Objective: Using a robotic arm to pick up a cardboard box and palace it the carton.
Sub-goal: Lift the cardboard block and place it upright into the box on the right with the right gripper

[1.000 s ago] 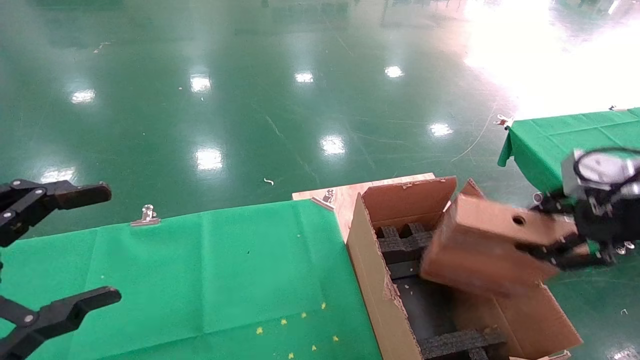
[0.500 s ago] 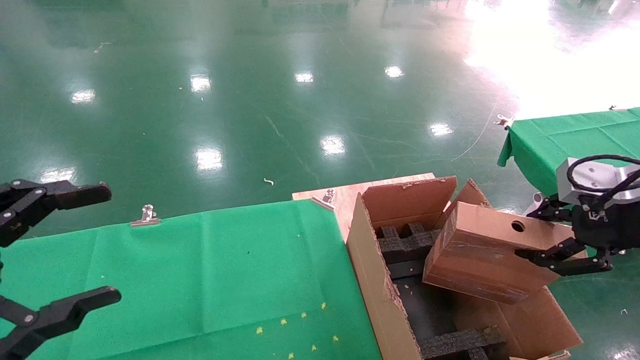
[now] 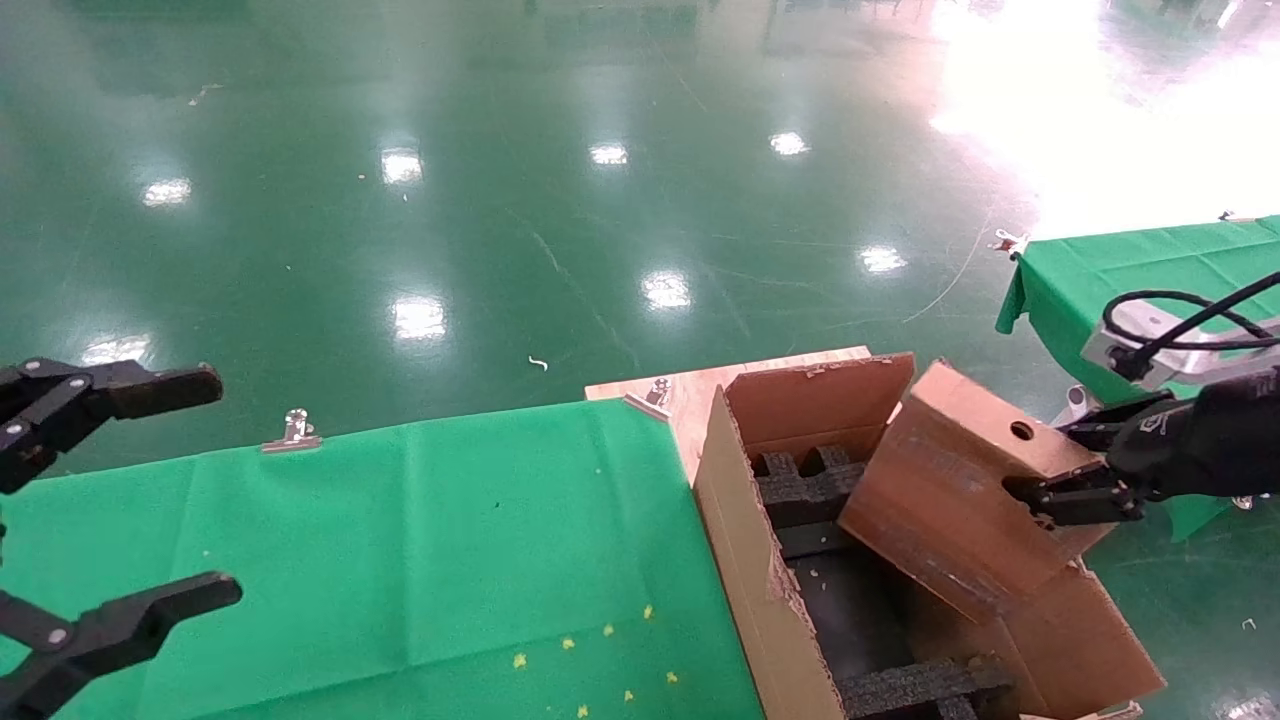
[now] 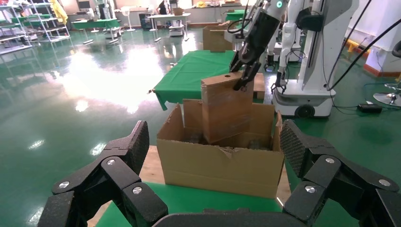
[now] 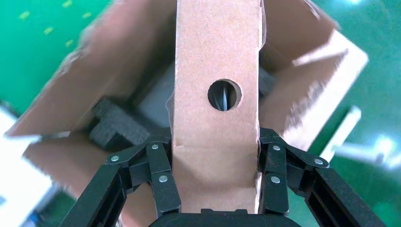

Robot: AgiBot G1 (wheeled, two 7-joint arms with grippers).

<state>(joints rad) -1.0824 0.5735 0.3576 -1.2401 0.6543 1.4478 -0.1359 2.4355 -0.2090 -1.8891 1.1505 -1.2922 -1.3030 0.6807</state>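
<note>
The right gripper (image 3: pixel 1075 470) has its jaws clamped on the narrow holed end of the cardboard box (image 3: pixel 950 500), one set of fingers (image 5: pixel 158 175) on each broad side, and the box hangs tilted above the carton (image 3: pixel 760 560), its low end dipping past the rim toward the far end. The carton stands at the right edge of the green-clothed table (image 3: pixel 400 540), partly on a bare wooden board (image 3: pixel 690 390).

To do this well, I'd say the box should be brought nearer upright and lined up with a gap between the black foam inserts (image 3: pixel 810 480) before it goes down, then released only once its bottom edge is seated. The ragged left wall and the flaps could catch a corner, so a slow, straight descent looks wise.

The left gripper (image 3: pixel 120 500) hangs wide open and empty over the table's left edge.

Hard to read: the box's lower end is probably above the foam, but the carton wall and the box itself hide any contact. The carton's near end is cut off.
</note>
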